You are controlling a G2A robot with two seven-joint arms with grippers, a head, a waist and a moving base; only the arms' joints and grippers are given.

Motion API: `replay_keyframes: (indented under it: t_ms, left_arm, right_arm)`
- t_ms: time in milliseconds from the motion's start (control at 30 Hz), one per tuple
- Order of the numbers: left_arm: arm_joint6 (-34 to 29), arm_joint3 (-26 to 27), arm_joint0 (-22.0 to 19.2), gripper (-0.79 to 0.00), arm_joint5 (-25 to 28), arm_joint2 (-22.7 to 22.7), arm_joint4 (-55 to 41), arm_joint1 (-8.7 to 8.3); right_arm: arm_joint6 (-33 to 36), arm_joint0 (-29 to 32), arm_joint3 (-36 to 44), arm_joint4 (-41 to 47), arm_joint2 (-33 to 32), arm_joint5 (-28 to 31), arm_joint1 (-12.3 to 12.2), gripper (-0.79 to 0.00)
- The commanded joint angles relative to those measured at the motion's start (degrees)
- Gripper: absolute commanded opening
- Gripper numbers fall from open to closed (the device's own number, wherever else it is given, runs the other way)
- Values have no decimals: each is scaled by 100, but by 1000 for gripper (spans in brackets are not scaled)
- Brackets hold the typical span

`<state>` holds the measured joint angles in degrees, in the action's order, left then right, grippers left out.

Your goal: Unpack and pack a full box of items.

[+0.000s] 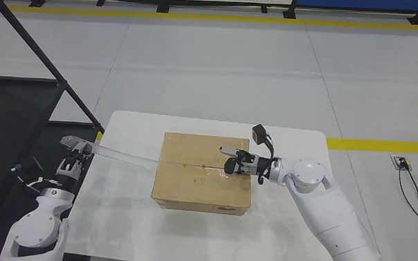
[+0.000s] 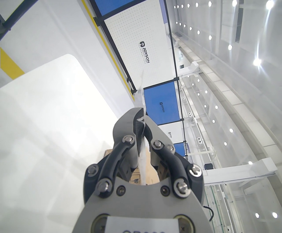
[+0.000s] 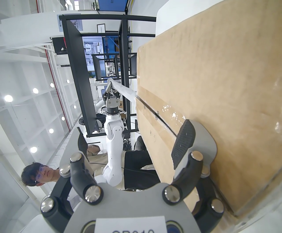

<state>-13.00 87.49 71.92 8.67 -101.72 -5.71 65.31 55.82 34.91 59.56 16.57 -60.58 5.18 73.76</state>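
Closed brown cardboard box (image 1: 202, 179) lies flat, clear tape strip (image 1: 125, 156) partly lifted.

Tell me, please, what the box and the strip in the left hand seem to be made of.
The box: most likely cardboard, brown and matte, with a seam between its top flaps. The strip: probably thin plastic tape, glossy and see-through, since the table shows through it; the left hand is shut on its end.

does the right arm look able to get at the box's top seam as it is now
Probably yes: the right tool sits open on the box at the seam, and the left tool holds the tape peeled off to the side.
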Motion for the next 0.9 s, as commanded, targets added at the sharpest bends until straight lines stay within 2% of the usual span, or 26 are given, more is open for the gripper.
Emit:
replay_keyframes:
  t_ms: [0, 567, 867]
  left_arm:
    - [55, 120, 55, -785, 23, -46, -17, 1]
    - [113, 1115, 510, -785, 134, -456, -567, 14]
    - [45, 1620, 520, -785, 119, -234, -480, 32]
  right_arm:
    - [6, -15, -10, 2, 14, 1, 5, 0]
    - [44, -144, -159, 50, 130, 75, 59, 0]
    - [65, -112, -224, 96, 115, 215, 62, 0]
